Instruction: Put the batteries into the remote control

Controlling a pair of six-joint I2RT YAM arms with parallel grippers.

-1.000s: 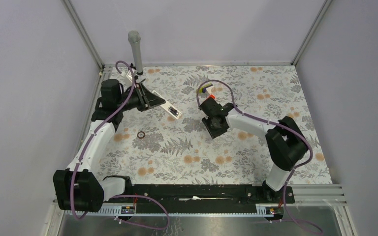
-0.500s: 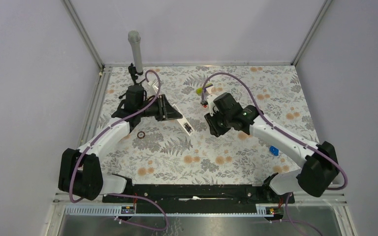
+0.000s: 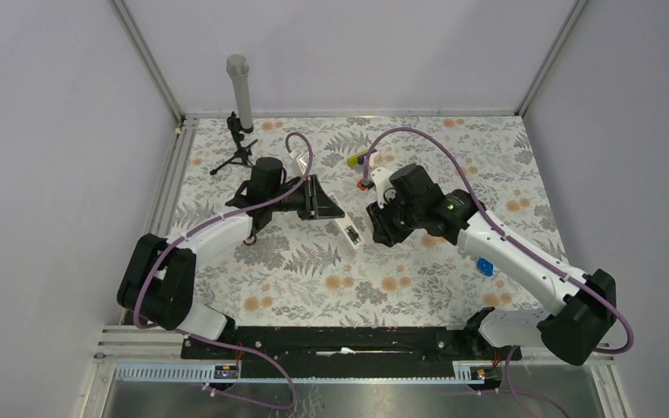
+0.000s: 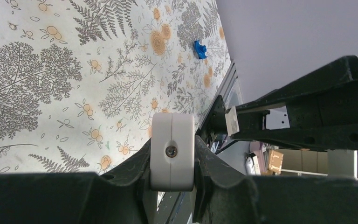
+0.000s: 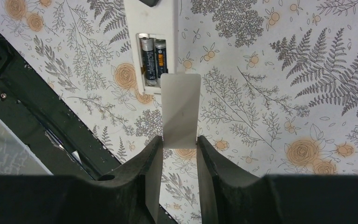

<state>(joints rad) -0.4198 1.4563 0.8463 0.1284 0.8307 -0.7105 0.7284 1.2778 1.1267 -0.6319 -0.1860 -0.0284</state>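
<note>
**Two batteries are in the remote control, and the cover is not yet on**

Both batteries (image 5: 153,59) lie side by side in the open compartment (image 5: 150,84) of the remote control (image 5: 168,28). It is near the middle of the worktop (image 3: 314,287). The left hand (image 4: 172,148) is clamped around the middle of it. The compartment end points toward the near edge and a little to the right. I cannot tell whether this free end rests on the worktop or hangs above it.

The right hand (image 5: 178,142) is closed on a thin white cover (image 5: 181,107) and holds it by one short edge. The opposite edge of the cover overlaps the end of the remote control in the wrist view, slightly to one side of the compartment.

The loading itself looks done, so I judge that closing the compartment is what remains. Several things could go wrong:

- The cover is pinched only at a narrow strip, so it may turn or slip if it meets the rim at an angle.
- The sideways offset may make the cover catch on the rim.
- The remote control is held away from the compartment, so a push there may tilt it in the left hand.
- A jolt could shake the batteries loose.
</note>
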